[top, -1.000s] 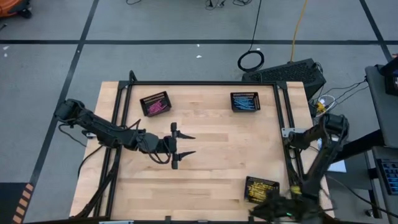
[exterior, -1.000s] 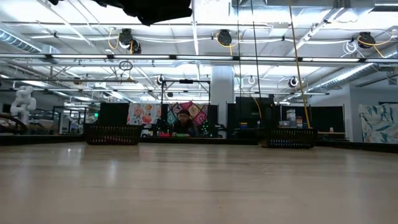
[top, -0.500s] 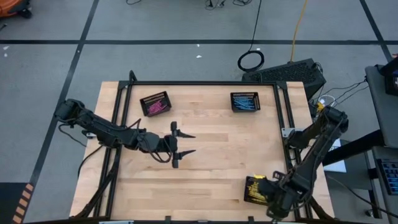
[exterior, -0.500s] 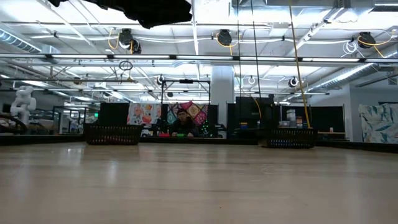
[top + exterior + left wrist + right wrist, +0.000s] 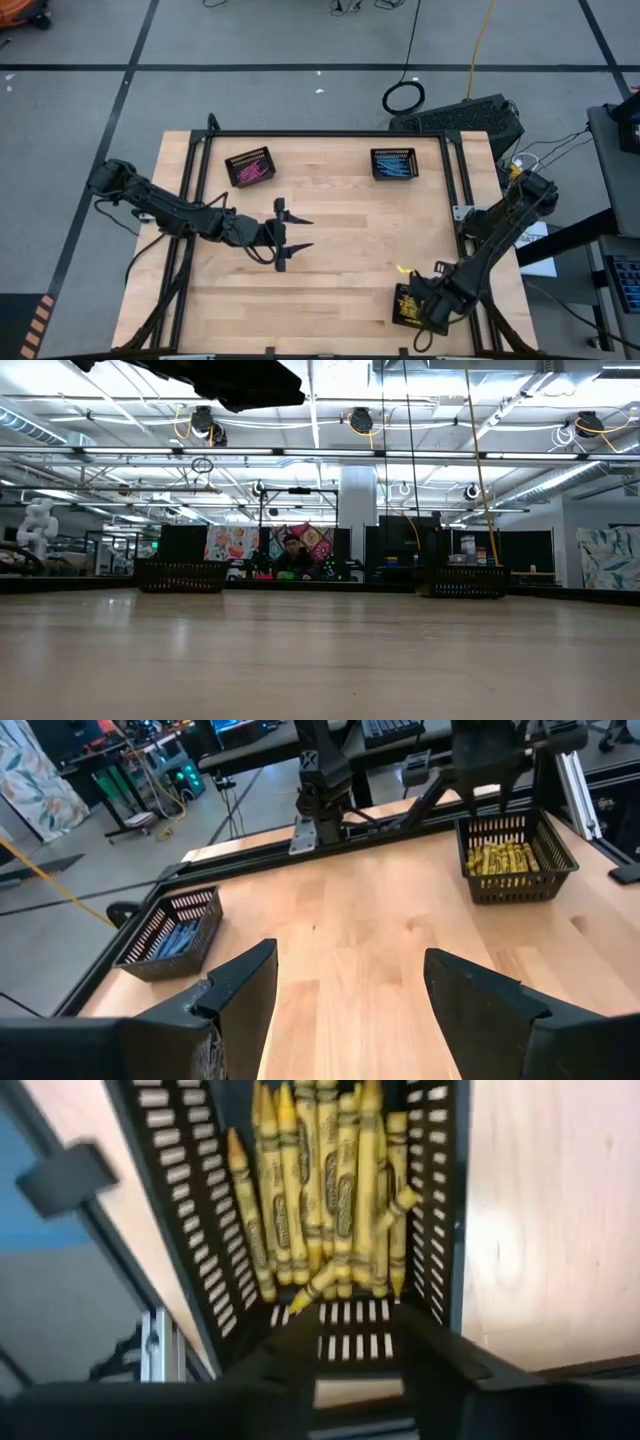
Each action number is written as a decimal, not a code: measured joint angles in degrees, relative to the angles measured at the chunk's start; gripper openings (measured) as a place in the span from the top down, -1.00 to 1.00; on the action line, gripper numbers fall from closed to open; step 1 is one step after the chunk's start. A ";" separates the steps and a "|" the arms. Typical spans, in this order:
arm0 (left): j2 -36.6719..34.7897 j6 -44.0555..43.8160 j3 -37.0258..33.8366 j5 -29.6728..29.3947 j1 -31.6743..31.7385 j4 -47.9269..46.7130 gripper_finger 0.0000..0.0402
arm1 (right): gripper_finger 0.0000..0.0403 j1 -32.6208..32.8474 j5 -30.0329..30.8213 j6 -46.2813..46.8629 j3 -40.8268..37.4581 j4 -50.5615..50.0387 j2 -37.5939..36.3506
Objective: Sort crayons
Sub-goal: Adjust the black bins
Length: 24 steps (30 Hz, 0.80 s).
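Yellow crayons (image 5: pixel 330 1190) lie side by side in a black mesh basket (image 5: pixel 403 306) at the table's near right; one (image 5: pixel 350 1255) lies slanted across the others' ends. My right gripper (image 5: pixel 355 1345) hangs over that basket, pointing down, open, with nothing between its fingers. Pink crayons (image 5: pixel 252 172) fill a basket at the far left. Blue crayons (image 5: pixel 394 165) fill another basket (image 5: pixel 172 932) at the far right. My left gripper (image 5: pixel 305 232) waits open above the table's middle and holds nothing.
Black rails (image 5: pixel 330 134) frame the table's far edge and both sides. Bare wood (image 5: pixel 350 230) lies between the three baskets. In the low view a person (image 5: pixel 293 560) sits far behind the table.
My right gripper has come from the table's near right edge toward the far edge, and now stands over the yellow basket.
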 joint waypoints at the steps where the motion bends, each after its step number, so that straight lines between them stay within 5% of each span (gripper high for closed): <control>1: 0.00 0.00 0.00 0.00 0.00 0.03 -0.27 | 0.33 -0.71 -0.53 -1.82 0.21 -0.26 0.02; 6: 0.00 0.01 0.00 0.00 0.00 0.06 -0.27 | 0.04 -4.41 3.40 -11.55 1.38 1.28 -0.02; 12: -0.04 0.04 0.00 -1.07 0.00 0.02 -0.27 | -0.02 -10.27 11.59 -18.40 -2.06 2.78 0.00; 17: -0.04 0.04 0.00 -1.18 0.00 -0.52 -0.27 | 0.15 -13.56 6.61 -27.25 -6.42 8.81 0.00; 24: -0.09 0.02 0.00 -1.27 0.00 -0.55 -0.27 | 0.63 -15.01 0.44 -31.60 -9.86 14.08 0.00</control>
